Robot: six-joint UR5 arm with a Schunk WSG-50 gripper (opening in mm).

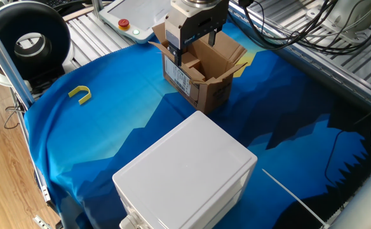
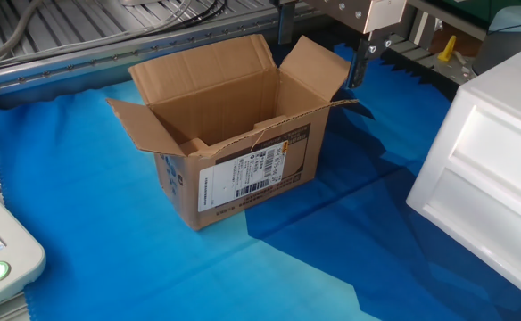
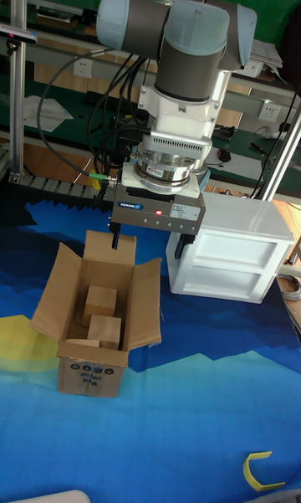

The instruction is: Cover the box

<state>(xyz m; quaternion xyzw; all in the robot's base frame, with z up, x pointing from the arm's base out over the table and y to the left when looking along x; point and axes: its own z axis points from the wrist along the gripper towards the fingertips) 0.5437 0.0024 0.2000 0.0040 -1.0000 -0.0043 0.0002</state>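
The box (image 1: 201,79) is a small brown carton with a barcode label (image 2: 243,176) on its side, standing on the blue cloth with all its top flaps open. Small brown blocks (image 3: 102,315) lie inside it. My gripper (image 1: 194,48) hangs open just above one end of the box (image 3: 92,336). One finger is over the upright end flap (image 2: 314,71), the other out beside the box's long side, with nothing held. In the other fixed view only the lower part of the gripper (image 2: 323,45) shows, behind the box (image 2: 234,152).
A large white plastic box (image 1: 185,175) stands near the carton, also seen as the white plastic box (image 3: 226,256). A yellow U-shaped piece (image 1: 80,94) lies on the cloth. A pendant with a red button (image 1: 124,24), a black reel (image 1: 30,41) and cables (image 1: 287,25) ring the table.
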